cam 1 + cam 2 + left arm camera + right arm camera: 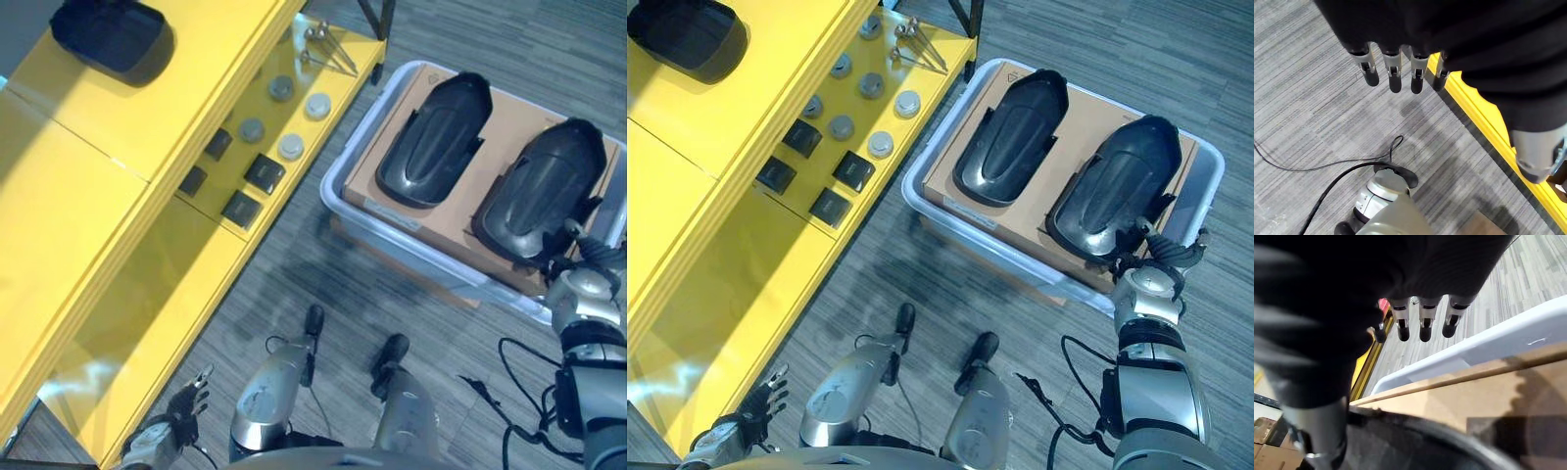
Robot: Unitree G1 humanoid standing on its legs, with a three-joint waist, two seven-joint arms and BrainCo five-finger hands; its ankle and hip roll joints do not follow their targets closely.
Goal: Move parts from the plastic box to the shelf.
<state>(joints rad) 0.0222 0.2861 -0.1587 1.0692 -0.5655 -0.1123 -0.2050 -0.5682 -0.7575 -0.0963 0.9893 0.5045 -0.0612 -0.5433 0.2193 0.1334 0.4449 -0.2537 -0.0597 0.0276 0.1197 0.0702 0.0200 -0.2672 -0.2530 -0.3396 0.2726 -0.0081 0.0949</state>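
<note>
We saw two black, glossy, shell-shaped moulded parts lying side by side on a flat sheet of brown cardboard inside the pale translucent plastic box, which stood on the grey striped carpet floor to the right of the shelf. The left part was a long rounded oval with a hollow middle; the right part matched it in shape and lay nearer our right arm.

Our right hand hung over the near right corner of the box, at the near end of the right part. In the right wrist view its fingers pointed out straight and relaxed over the box's smooth white rim, with the part's dark curved edge below them, and they held nothing.

Our left hand hung low at the near left, just beside the shelf's near edge; its fingers were straight and spread over the carpet, also empty.

The shelf was smooth yellow painted metal, running along the left. Its lower level carried small round grey discs, dark square blocks and, at the far end, thin metal rods. A bulky black rounded object sat on the top level, far left.
</note>
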